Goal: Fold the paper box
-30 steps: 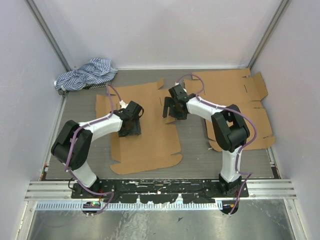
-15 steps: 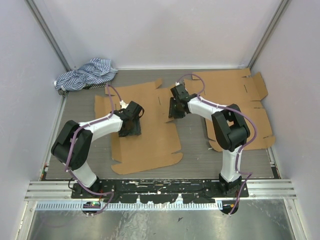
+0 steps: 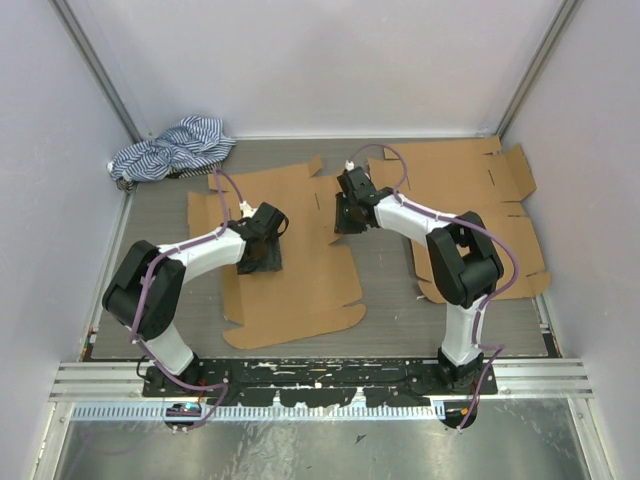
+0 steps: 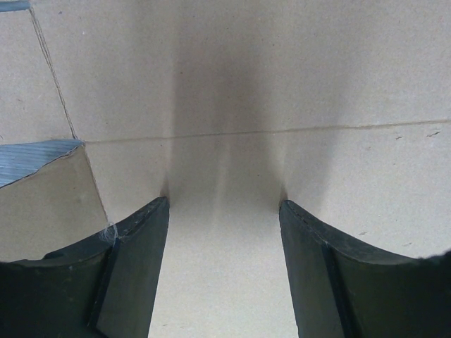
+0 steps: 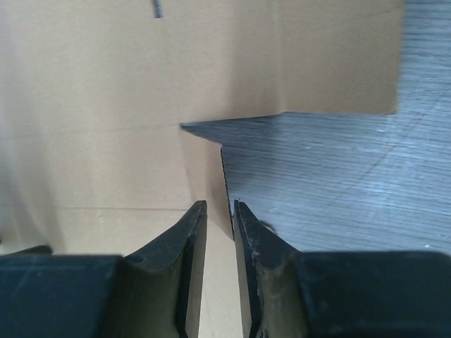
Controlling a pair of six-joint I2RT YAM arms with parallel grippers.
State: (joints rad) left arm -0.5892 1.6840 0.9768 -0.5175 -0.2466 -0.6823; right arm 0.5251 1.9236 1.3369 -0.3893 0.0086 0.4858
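**Box still a flat sheet, first fold only being set up**

A grey wood-grain table [image 3: 390,290] fills the floor of a white-walled enclosure, with a striped cloth [image 3: 170,148] bunched in the far left corner and spare cardboard [image 3: 470,180] spread flat on the right side.

The paper box [image 3: 300,270] lies in the middle of the table, between the two arms. It is still an unfolded brown sheet. In the overhead view no wall stands up and no flap is tucked. Its long axis runs from the near edge toward the back wall, the far end leaning a little to the left. The scalloped tabs point toward the arm bases, and there are notched flaps at the far end and on the left side.

The left gripper [image 4: 224,204] sits on the left half of the sheet, its fingers spread wide and holding nothing. Its tips are down at the cardboard, just short of a pressed crease [image 4: 282,130], and it looks to be pinning the sheet.

The right gripper [image 5: 220,208] is at the far right edge. Its fingers are drawn nearly together with the thin cardboard edge between them, seemingly pinched, and the shadow under that edge suggests it is slightly raised.

By my judgement the job has barely begun: every side panel is still to be creased upright, and the end flaps and tabs closed.
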